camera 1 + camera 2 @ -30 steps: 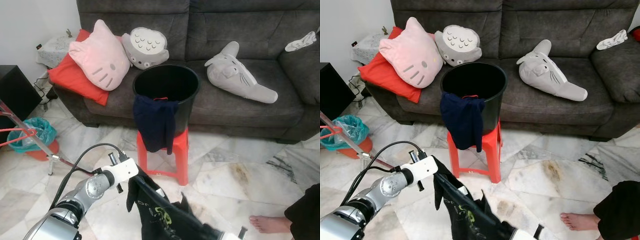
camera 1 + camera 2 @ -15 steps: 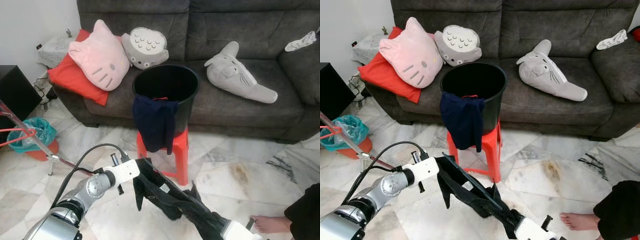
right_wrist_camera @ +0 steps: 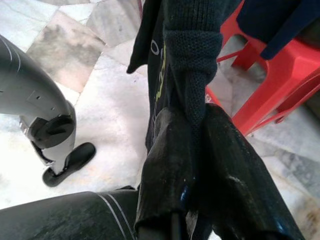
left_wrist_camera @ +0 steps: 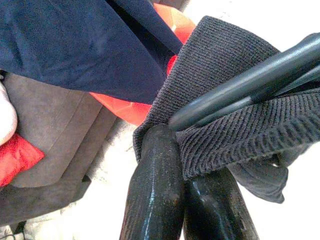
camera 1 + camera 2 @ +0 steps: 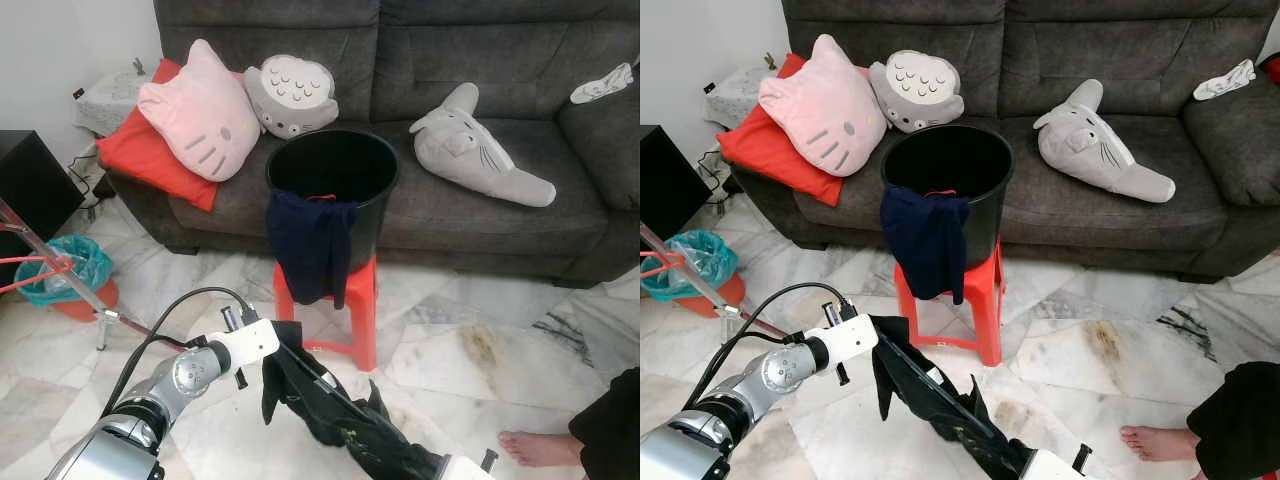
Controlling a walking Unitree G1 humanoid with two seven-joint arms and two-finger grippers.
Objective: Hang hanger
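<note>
- Since half a second ago the black garment [image 5: 335, 410] stretched between the two arms has sagged lower and bunched; a second ago it hung as a flat sheet with its print showing.
- That reads as the cloth being shuffled along the hanger, so dressing it seems unfinished and hanging is yet to come.
- The right tool [image 3: 192, 150] has its fingers pressed together on a knitted fold of the garment, low over the marble floor [image 5: 480, 350].
- The left tool [image 4: 187, 195] pinches the other end of the cloth, where the dark hanger [image 4: 250, 85] bar crosses just above its fingertips, touching the knit.
- Beyond stands a red stool [image 5: 355, 300] carrying a black bucket [image 5: 335, 165] with a navy cloth [image 5: 310, 245] over its rim.
- Farthest is the grey sofa [image 5: 500, 60]; a drying rack [image 5: 50, 265] pokes in at the robot's left.
</note>
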